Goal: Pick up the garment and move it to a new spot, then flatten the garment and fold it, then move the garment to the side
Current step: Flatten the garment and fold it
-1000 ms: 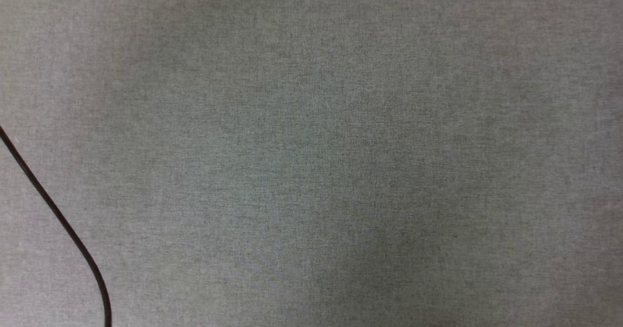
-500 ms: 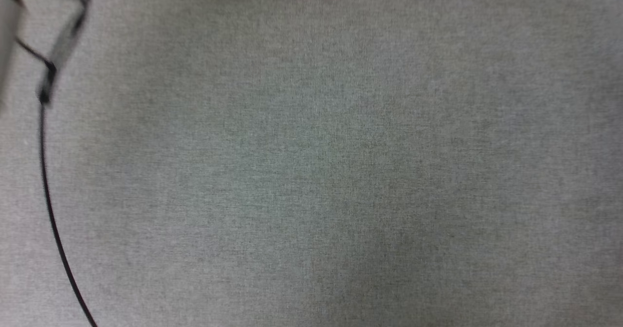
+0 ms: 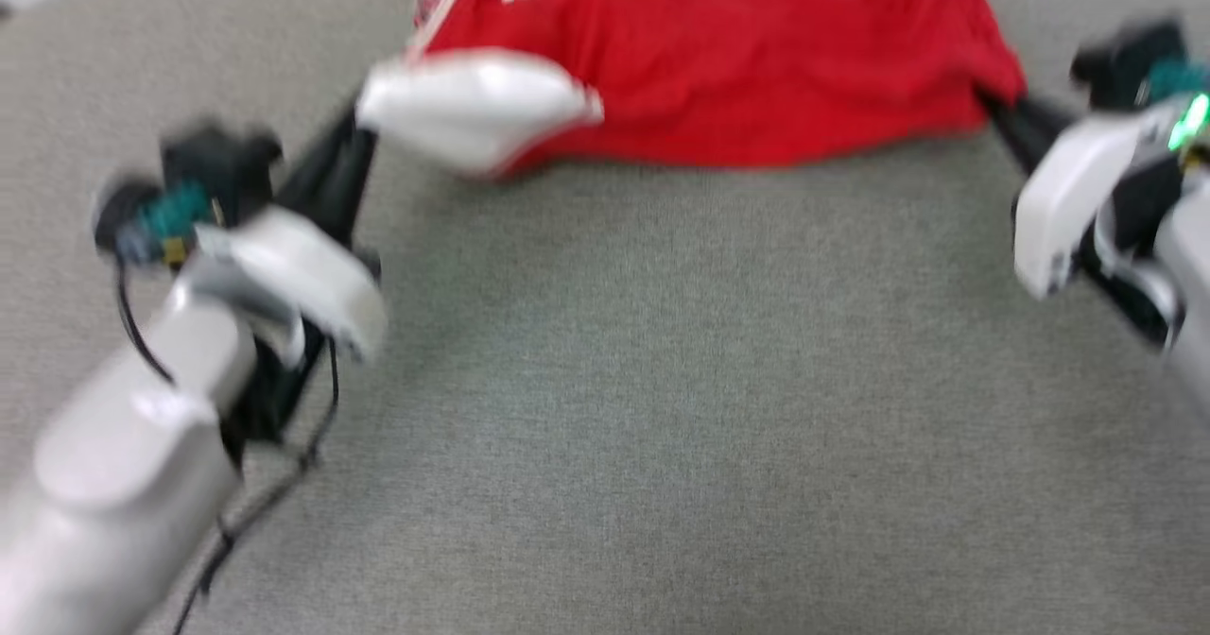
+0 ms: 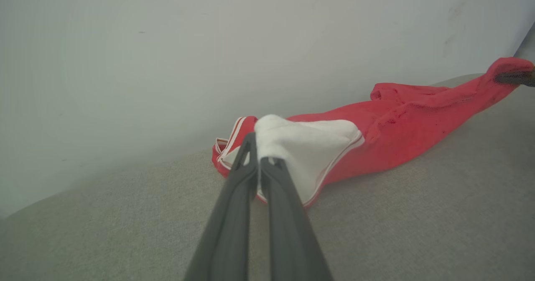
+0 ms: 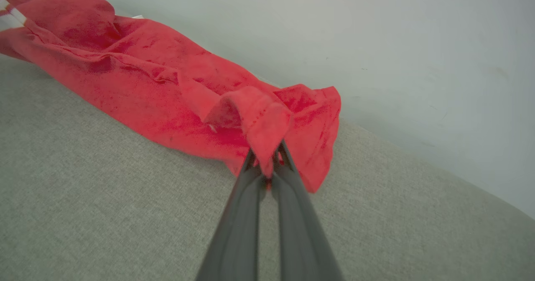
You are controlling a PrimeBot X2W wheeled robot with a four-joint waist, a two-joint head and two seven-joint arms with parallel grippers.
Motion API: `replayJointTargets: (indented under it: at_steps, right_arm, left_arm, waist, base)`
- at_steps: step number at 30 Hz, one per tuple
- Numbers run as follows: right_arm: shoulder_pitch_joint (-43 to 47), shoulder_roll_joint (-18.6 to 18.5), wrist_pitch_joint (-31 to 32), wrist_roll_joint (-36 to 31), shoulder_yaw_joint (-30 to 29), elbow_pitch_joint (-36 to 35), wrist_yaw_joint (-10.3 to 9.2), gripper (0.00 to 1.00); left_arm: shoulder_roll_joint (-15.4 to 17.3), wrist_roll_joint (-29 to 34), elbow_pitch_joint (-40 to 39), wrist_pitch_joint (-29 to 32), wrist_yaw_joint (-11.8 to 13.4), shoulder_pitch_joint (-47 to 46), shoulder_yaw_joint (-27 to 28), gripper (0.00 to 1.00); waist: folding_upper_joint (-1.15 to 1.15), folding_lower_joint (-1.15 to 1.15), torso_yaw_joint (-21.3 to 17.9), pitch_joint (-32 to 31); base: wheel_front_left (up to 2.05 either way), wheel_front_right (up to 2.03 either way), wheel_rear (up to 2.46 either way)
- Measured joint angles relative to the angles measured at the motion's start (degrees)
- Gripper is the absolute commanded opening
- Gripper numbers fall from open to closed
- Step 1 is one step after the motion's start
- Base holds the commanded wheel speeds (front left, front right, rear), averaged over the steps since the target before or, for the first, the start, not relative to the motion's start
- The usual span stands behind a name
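The table point(image 3: 605, 380) is covered in grey woven cloth. Its far edge meets a pale wall point(image 4: 167, 42), and its far left corner is rounded. The red shirt point(image 3: 737, 77) lies stretched sideways along that far edge, bunched and wrinkled, just short of the wall. All of the table nearer than the shirt is bare cloth, a wide open stretch between the two arms. A thin black cable point(image 3: 274, 484) trails down from the left arm over the table's near left part.

The left gripper point(image 3: 354, 139) is at the shirt's left end, near the table's far edge. Its wrist view shows its fingers point(image 4: 234, 214) pressed together on the white sleeve point(image 4: 305, 151), which drapes over their tips. Red and white striped trim runs along the sleeve's hem and at the collar beside it.

The right gripper point(image 3: 993, 106) is at the shirt's right end, toward the table's right side. In its wrist view the right gripper point(image 5: 267, 166) is clamped on a folded flap of red cloth that stands up over its tips. From there the shirt runs off toward the table's left. The head view is blurred, so finer detail of either pinch cannot be told there.
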Motion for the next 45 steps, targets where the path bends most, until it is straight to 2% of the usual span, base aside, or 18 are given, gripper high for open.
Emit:
replayJointTargets:
  at_steps: [10,15,23,32,35,36,41,45]
  right_arm:
    - [17.61,-4.26,-2.45,4.27,3.98,-4.3,0.0,0.0]
    - [25.86,-6.92,-3.33,4.86,4.44,-5.58,0.0,0.0]
    - [37.66,-9.37,-4.47,5.82,2.7,-8.5,0.0,0.0]
    - [50.76,-12.17,-3.04,6.93,-3.16,-14.81,0.01,0.0]
    - [54.04,-12.7,-1.57,6.68,-5.95,-17.01,0.01,0.0]
    - [56.44,-12.76,0.07,5.56,-8.66,-18.62,0.01,0.0]
    - [57.34,-11.5,2.29,3.35,-13.32,-21.53,0.0,0.0]
    - [57.27,-10.93,3.98,1.29,-17.18,-23.92,0.0,0.0]
  left_arm:
    - [4.81,-4.71,-11.8,-0.13,7.84,24.13,-2.83,0.0]
    - [7.55,-6.61,-15.72,0.57,10.14,33.33,-4.98,0.0]
    - [9.73,-9.75,-21.48,2.13,13.25,43.85,-7.9,0.0]
    - [9.37,-13.73,-23.79,2.36,14.92,52.02,-9.84,0.0]
    - [9.48,-14.69,-23.95,2.44,15.21,53.52,-10.18,0.0]
    - [9.99,-14.6,-23.95,2.8,15.18,54.08,-10.5,0.0]
    - [10.32,-12.57,-23.46,2.47,14.14,50.75,-9.82,0.0]
    - [11.23,-10.01,-22.64,3.26,12.35,45.28,-8.86,0.0]
  waist:
    - [0.0,-0.01,0.33,-9.11]
    - [0.0,-0.01,0.55,-13.21]
    - [0.0,-0.01,1.09,-18.7]
    - [0.0,-0.01,1.34,-21.76]
    - [0.0,-0.01,1.26,-21.94]
    - [0.0,-0.01,1.19,-21.88]
    - [0.0,0.0,1.36,-21.34]
    - [0.0,0.0,1.31,-20.87]
  base:
    - [0.0,0.0,0.0]
    - [0.0,0.0,0.0]
    - [0.0,0.0,0.0]
    - [0.0,0.0,0.0]
    - [0.0,0.0,0.0]
    - [0.0,0.0,0.0]
    - [0.0,0.0,0.0]
    - [0.0,0.0,0.0]
